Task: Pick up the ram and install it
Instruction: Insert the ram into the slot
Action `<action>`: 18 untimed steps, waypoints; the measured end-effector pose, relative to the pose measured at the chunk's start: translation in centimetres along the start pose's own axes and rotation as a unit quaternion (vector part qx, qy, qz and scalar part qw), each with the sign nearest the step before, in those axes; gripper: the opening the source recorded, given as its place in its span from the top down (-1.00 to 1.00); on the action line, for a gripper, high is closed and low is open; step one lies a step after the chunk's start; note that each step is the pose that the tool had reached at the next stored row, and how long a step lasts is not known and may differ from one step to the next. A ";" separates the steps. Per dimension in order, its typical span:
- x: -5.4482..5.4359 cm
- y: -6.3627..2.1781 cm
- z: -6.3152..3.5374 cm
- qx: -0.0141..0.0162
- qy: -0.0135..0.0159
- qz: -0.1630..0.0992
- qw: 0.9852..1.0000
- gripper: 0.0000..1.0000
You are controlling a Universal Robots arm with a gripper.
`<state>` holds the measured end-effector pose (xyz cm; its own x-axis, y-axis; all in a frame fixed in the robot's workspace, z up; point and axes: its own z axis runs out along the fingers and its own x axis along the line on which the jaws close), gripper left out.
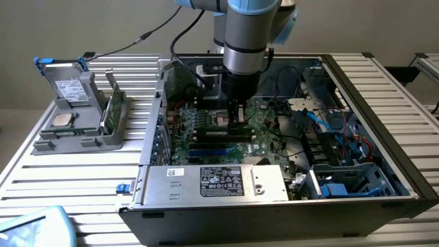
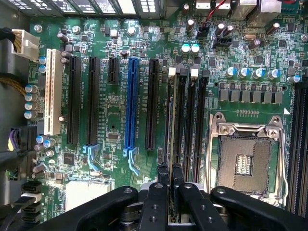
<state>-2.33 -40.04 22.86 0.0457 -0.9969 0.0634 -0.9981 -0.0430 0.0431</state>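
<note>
Pinching the ram (image 2: 169,154) tight, the gripper (image 2: 169,185) hangs low inside the computer case (image 1: 274,226). The thin green stick stands on its edge, lined up along the black slots (image 2: 185,120) on the board (image 2: 113,103). I cannot tell if it touches them. The open chip socket (image 2: 248,159) sits just beside. A long blue slot (image 2: 131,101) lies on the other side, with room between.

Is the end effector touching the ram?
Touching. The wrist view shows the end effector closed against both faces of the ram, which is seen edge-on above the memory slots.
</note>
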 end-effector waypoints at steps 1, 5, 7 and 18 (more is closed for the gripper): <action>0.0 0.00 0.00 0.000 0.000 0.000 1.000 0.73; 0.0 -0.01 0.10 0.000 0.001 0.000 1.000 0.73; 0.0 0.00 0.10 0.000 0.001 0.000 1.000 0.73; 0.0 -0.01 0.19 0.000 0.004 0.000 1.000 0.73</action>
<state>-2.33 -40.02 22.68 0.0457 -0.9964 0.0718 -0.9982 -0.0426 0.0432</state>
